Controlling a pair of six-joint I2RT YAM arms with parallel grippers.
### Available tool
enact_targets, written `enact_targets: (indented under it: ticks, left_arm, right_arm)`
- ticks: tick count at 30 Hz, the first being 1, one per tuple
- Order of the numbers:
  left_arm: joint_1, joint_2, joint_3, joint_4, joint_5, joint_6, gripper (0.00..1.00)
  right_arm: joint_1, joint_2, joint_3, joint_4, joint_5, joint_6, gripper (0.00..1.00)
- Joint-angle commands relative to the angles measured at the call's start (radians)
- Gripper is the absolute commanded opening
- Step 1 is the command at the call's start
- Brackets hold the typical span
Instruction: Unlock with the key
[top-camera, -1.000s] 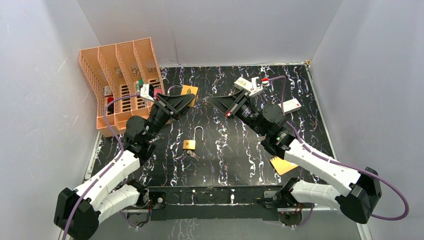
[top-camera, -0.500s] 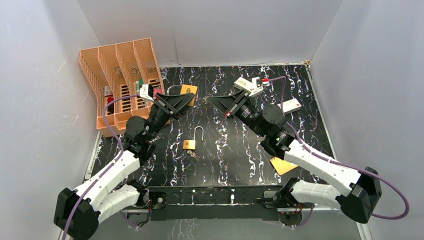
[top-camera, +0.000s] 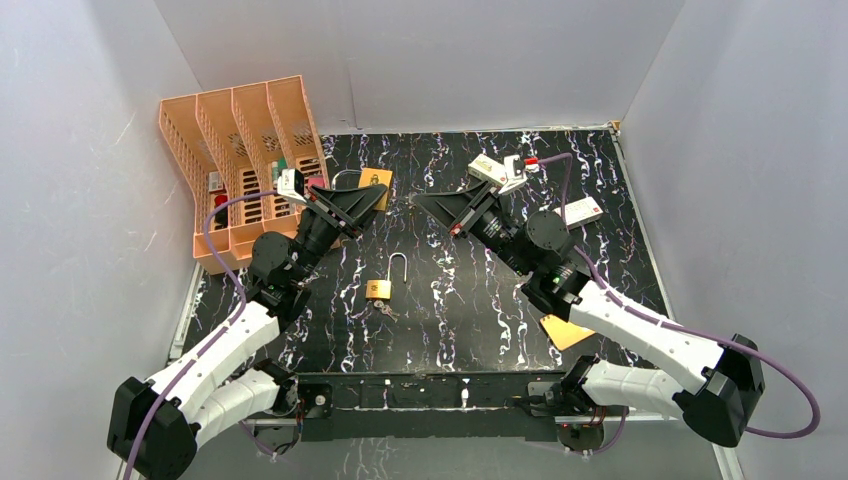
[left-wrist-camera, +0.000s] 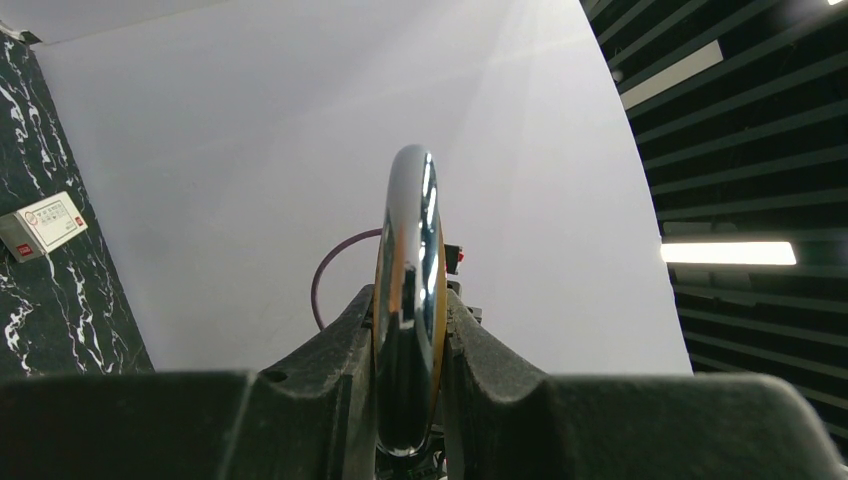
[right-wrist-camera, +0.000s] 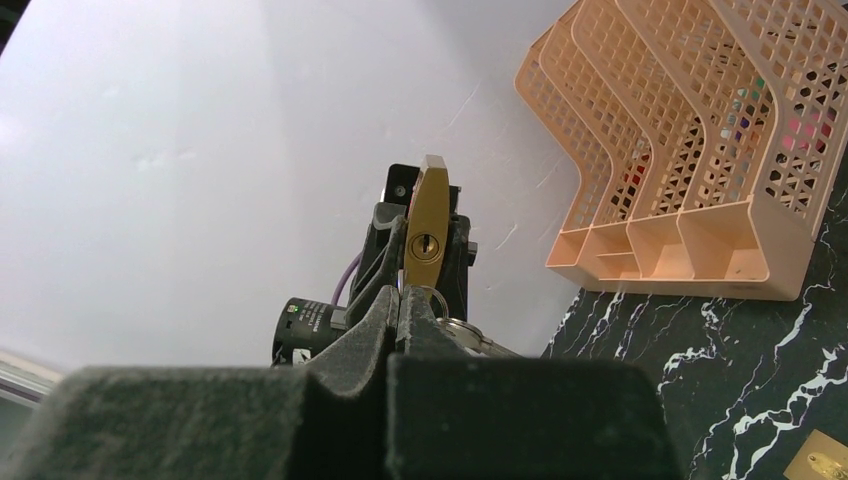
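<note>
Gripping on the left: left tool (top-camera: 368, 200) is clamped on a brass padlock (top-camera: 373, 182), held up off the surface (top-camera: 470, 300) at the far-left middle. From its own wrist camera the steel loop stands edge-on, pinched tight between both fingers (left-wrist-camera: 330, 350).
Right tool: right tool (top-camera: 422, 198) is pressed together, with no gap between the fingers, and it's pinching the key (right-wrist-camera: 455, 325). A silver ring peeks out on the right side of the fingertips.
Key position: up in the air, centre-far of the scene, just right of the held padlock. In the right wrist view the keyhole in the lock's base faces the camera, sitting right above the fingertips. I can't tell whether the key touches the lock.
Face-off: the two tools point at each other, tips near each other but apart in the overhead view.
Second padlock: another brass padlock (top-camera: 379, 289) lies on the surface in the middle, nearer than both tools, its loop swung open and pointing to the far side.
Loose keys: a small bunch of keys (top-camera: 386, 309) lies just beside that lock, on its near side.
Rack: an orange mesh rack (top-camera: 240, 150) stands at the far-left corner.
White box: a small white box (top-camera: 583, 210) lies on the right.
Yellow card: a yellow card (top-camera: 565, 331) lies near right, partly under the right arm.
</note>
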Motion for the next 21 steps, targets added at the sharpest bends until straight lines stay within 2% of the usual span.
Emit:
enact_targets:
  ticks: [1,21]
  left_arm:
    - [-0.003,-0.043,0.059,0.104,-0.014,-0.003,0.0]
    - [-0.008,-0.036,0.064,0.103,-0.001,-0.007,0.0]
  right_arm:
    - [0.009,-0.006,0.044,0.08,0.011,-0.018,0.0]
    - [0.014,0.028,0.077,0.089,0.059,-0.032,0.0]
